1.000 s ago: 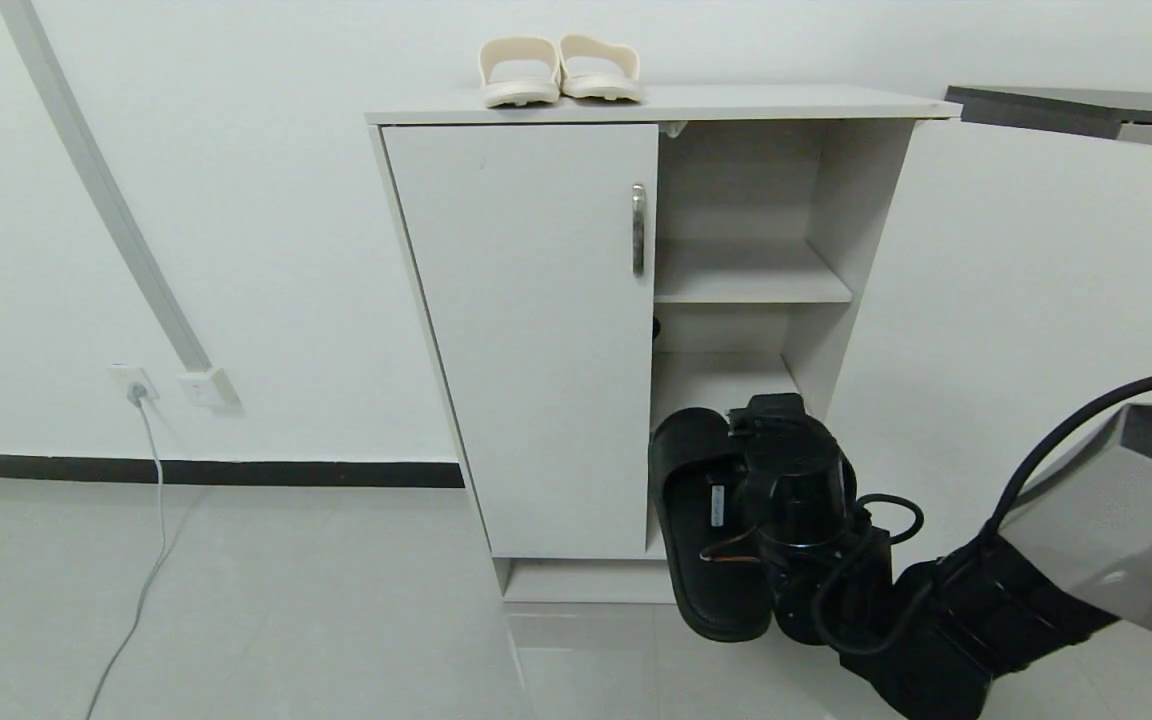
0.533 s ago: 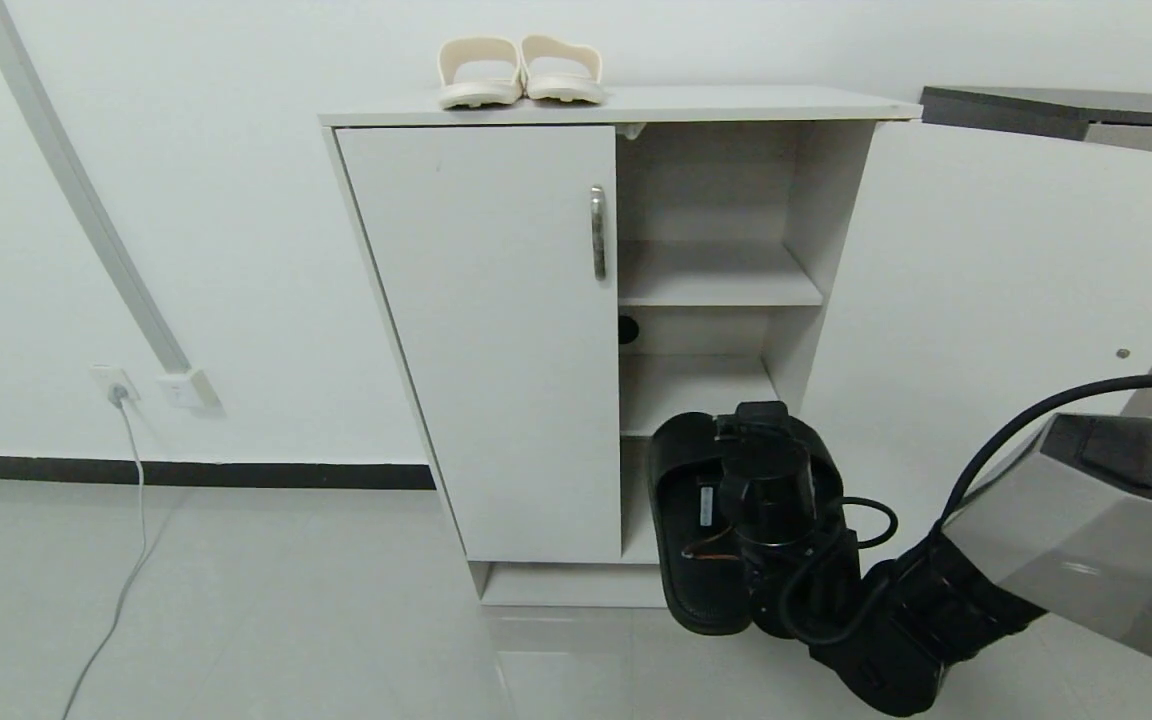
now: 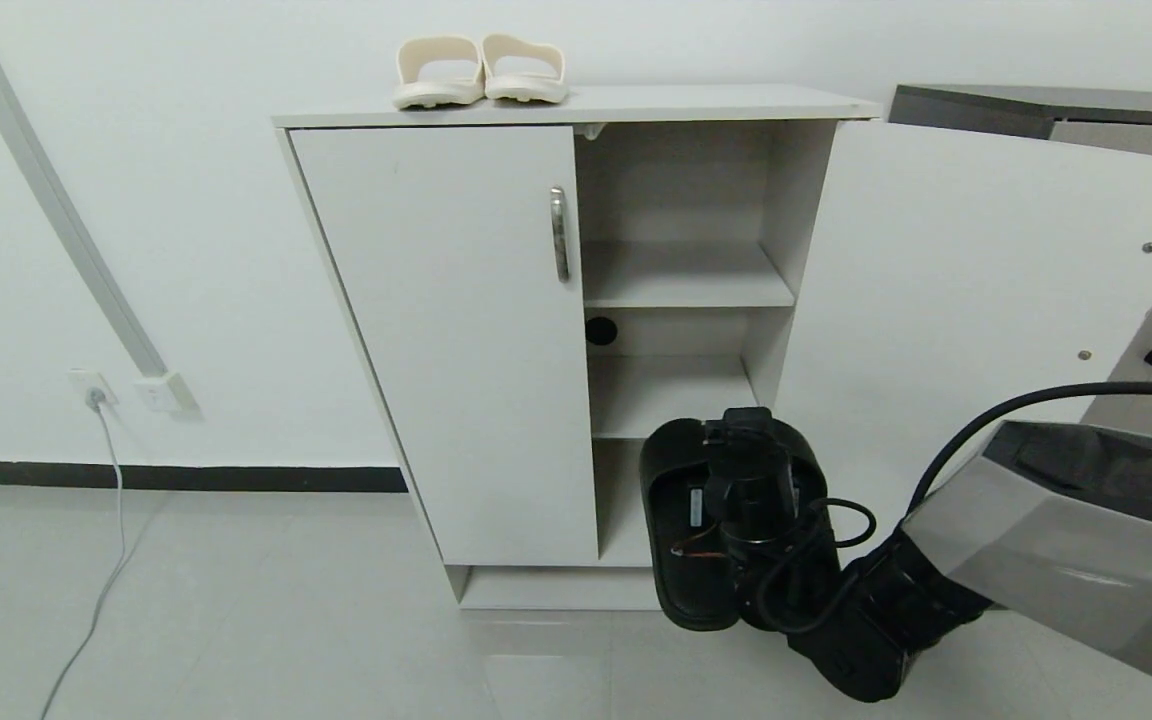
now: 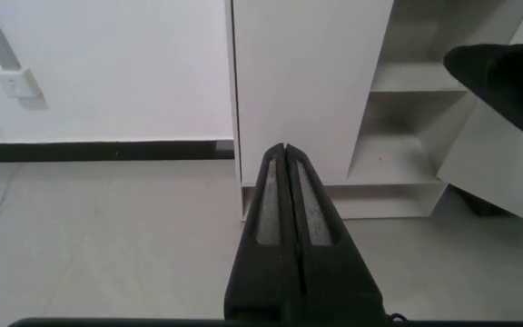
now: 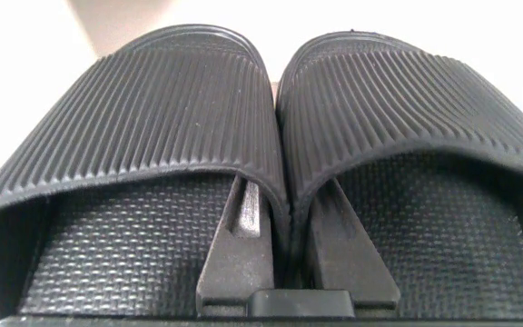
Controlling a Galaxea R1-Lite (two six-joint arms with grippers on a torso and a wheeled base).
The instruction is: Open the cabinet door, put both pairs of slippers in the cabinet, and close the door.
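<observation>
The whole head view has slid sideways, so the cabinet (image 3: 686,100) now sits further left; that is the camera, not the furniture. Against the cabinet, the black slippers (image 3: 671,560) have moved right: their toes still reach the front edge of the lower shelf (image 3: 671,400).

The right door (image 3: 936,300) stands swung wide, so the opening step looks done; the left door (image 3: 436,330) is closed. The right gripper (image 5: 284,245) is clamped on the touching inner walls of the black slippers and holds the pair in front of the open right half, at its lower end. The cream slippers (image 3: 481,70) lie on the cabinet's top, near its left back corner, untouched. The left gripper (image 4: 284,200) has its fingers pressed together on nothing, low and well apart from the cabinet. Left to do, as I judge it: stow both pairs and close the door.

The arm covers most of the right-hand slipper and the bottom compartment. Whether the toes have crossed the opening cannot be told.
</observation>
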